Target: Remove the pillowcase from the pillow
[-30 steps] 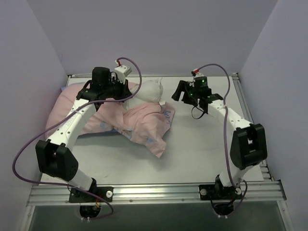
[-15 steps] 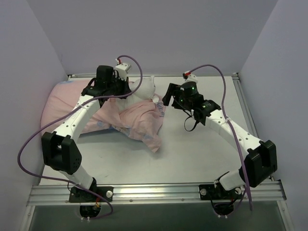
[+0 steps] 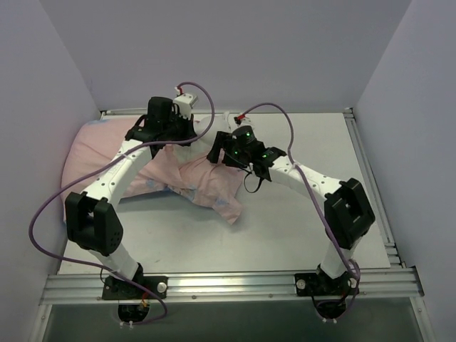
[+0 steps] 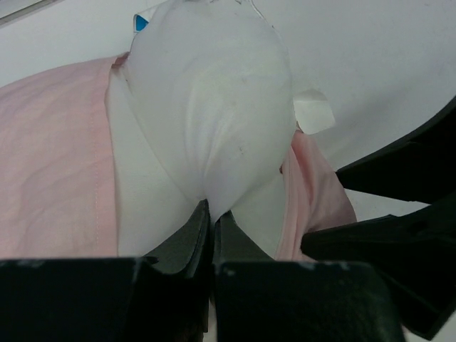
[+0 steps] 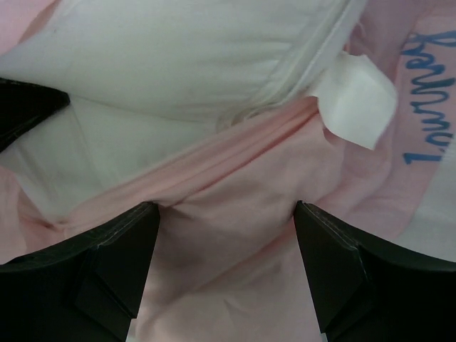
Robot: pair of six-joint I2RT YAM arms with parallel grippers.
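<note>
**mod_kay:** so where's everything sitting right now?

**me:** On the overhead cam the thin printed fabric pillowcase (image 3: pixel 206 182) lies crumpled on the left half of the flat pale grey table (image 3: pixel 299 214). It's mostly pale pink reverse side up, all soft folds and wrinkles, with a bit of pale blue print at the near tip. The plump plain white stuffed pillow (image 4: pixel 214 107) is mostly inside it. One rounded, puffy corner pokes out of the opening near the back middle of the table.

**mod_kay:** and the claws?

**me:** My left gripper (image 4: pixel 210 214) is clamped on that white corner. On its wrist cam the two black fingers are pressed together with a pinch of smooth white cloth gathered between them. My right gripper (image 5: pixel 228 249) is spread wide, with its chunky black fingers (image 5: pixel 114 263) on either side of a ridge of pink folds just below the pillow's seam. I can't tell if the tips actually touch the cloth. The two grippers sit close together, nose to nose at the opening.

**mod_kay:** anything else in there?

**me:** A small square white fabric tag (image 5: pixel 356 100) sticks out of the pillow's seam. There's also some blue handwriting-style lettering (image 5: pixel 427 107) on the pink cloth just beside it.
</note>
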